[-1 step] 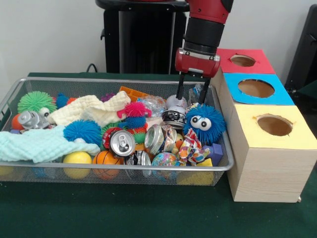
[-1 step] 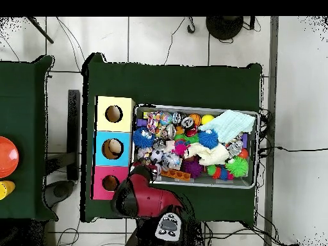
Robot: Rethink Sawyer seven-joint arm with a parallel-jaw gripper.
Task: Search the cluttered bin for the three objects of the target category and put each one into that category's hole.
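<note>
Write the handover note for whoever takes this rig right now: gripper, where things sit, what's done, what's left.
Gripper: open, fingers over the clear plastic and wrappers behind a silver can standing at the wire bin's end nearest the boxes; not closed on it.
Cans in the bin: three more lie near the front, one with its top facing the camera and two beside it; another lies at the opposite end.
Holes: red, blue, yellow boxes; nothing seen in them.
Done: no drop visible.
Left: likely grasp the can, deliver it, then find the rest.

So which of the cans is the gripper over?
None of them: the dark-labelled can beside the blue fuzzy toy is in front of the open gripper; the other cans lie nearer the bin's front.
</note>
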